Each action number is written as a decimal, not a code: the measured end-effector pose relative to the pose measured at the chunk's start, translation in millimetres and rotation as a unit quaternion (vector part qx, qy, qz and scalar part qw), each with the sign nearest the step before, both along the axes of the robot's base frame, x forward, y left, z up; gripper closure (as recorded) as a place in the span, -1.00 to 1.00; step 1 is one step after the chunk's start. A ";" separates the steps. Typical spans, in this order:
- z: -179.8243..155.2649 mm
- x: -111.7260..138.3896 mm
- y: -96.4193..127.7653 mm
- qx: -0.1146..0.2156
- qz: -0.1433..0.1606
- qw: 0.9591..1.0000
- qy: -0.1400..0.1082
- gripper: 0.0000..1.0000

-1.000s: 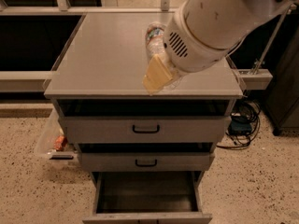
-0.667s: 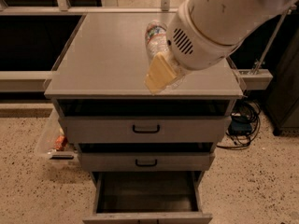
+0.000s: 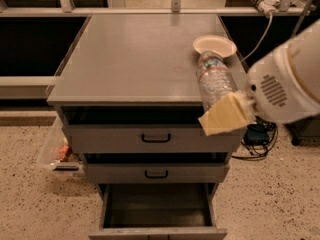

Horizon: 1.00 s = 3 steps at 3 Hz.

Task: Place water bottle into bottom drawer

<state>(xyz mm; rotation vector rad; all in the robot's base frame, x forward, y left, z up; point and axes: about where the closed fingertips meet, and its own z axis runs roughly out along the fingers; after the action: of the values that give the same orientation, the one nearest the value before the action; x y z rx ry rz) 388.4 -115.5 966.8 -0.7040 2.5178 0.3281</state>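
The water bottle (image 3: 214,80) is clear and crinkled, with a pale label near its neck. It is held tilted above the right front corner of the cabinet top (image 3: 135,59), neck pointing away. My gripper (image 3: 221,108) comes in from the right on a large white arm (image 3: 287,81) and is shut on the bottle. One tan finger pad (image 3: 226,116) shows in front of the bottle's base. The bottom drawer (image 3: 157,231) is pulled open below, its dark interior bare, lower and to the left of the bottle.
A white bowl (image 3: 214,45) sits on the cabinet top just behind the bottle. The two upper drawers (image 3: 155,139) with black handles are shut. Cables (image 3: 257,134) lie on the floor at the right. A clear bin (image 3: 59,154) stands at the left.
The arm and bottle have moved right and toward the cabinet's front edge. The white bowl, hidden before, now shows.
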 end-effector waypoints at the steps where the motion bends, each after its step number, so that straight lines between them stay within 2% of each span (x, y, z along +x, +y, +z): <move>1: -42.3 -10.8 -23.4 0.057 -0.026 0.998 0.022 1.00; 2: -128.3 10.6 -30.7 0.137 -0.047 0.987 0.064 1.00; 3: -170.4 28.5 -28.2 0.168 -0.050 0.980 0.091 1.00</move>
<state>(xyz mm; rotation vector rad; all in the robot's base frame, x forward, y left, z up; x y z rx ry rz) 416.9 -143.7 796.5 -0.4293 2.5632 0.7921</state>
